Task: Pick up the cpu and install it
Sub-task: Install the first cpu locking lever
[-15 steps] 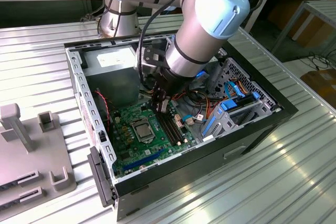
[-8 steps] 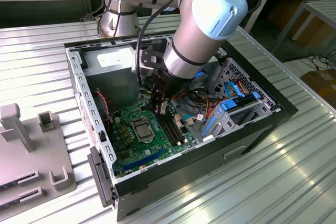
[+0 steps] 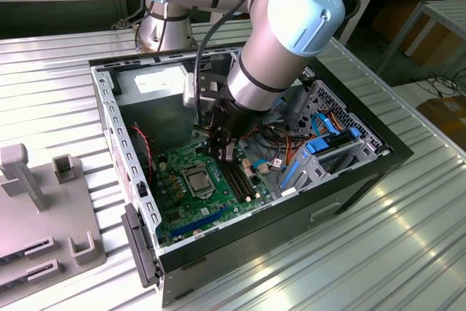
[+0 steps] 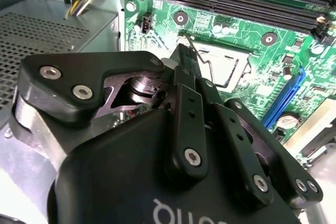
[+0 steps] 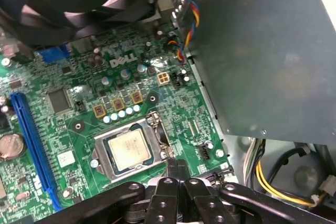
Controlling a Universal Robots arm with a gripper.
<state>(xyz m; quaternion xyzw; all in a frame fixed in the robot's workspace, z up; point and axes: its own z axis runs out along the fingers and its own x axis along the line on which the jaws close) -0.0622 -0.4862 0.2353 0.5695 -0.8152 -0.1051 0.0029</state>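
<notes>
Hand (image 5: 176, 167) fingers pressed together, seemingly empty — beside socket frame (image 5: 132, 146), cpu (image 5: 127, 149) seated.

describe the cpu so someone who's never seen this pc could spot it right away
Look inside the open computer case at the green motherboard. Near its middle sits a square metal socket frame, and the cpu lies inside it. It is the flat, dull silver square, unlike the small round capacitors nearby.
</notes>
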